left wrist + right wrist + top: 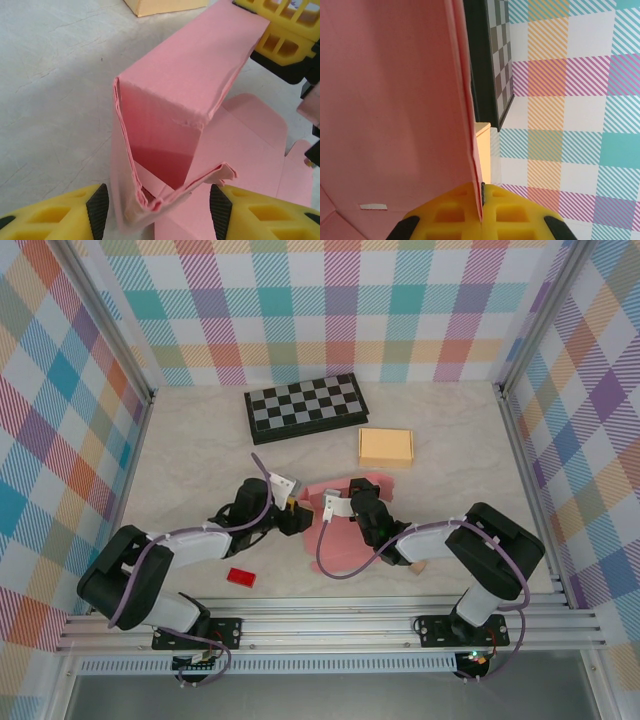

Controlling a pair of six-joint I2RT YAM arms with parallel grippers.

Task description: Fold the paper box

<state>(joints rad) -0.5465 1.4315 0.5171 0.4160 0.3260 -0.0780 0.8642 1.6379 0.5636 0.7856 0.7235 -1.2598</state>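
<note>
The pink paper box (335,535) lies half folded in the middle of the table between both arms. In the left wrist view one raised wall of the paper box (170,100) stands up, with creased double edges meeting in a corner low down. My left gripper (159,209) is open, and that corner sits between its black pads with a gap on each side. From above, my left gripper (297,515) is at the box's left edge. My right gripper (482,202) is shut on the edge of a pink panel (395,100); its yellow fingers (285,35) grip the wall's far top.
A folded chessboard (305,407) lies at the back, with an orange box (386,447) in front of it to the right. A small red block (241,577) sits near the left arm's base. Plaid walls enclose the table on three sides.
</note>
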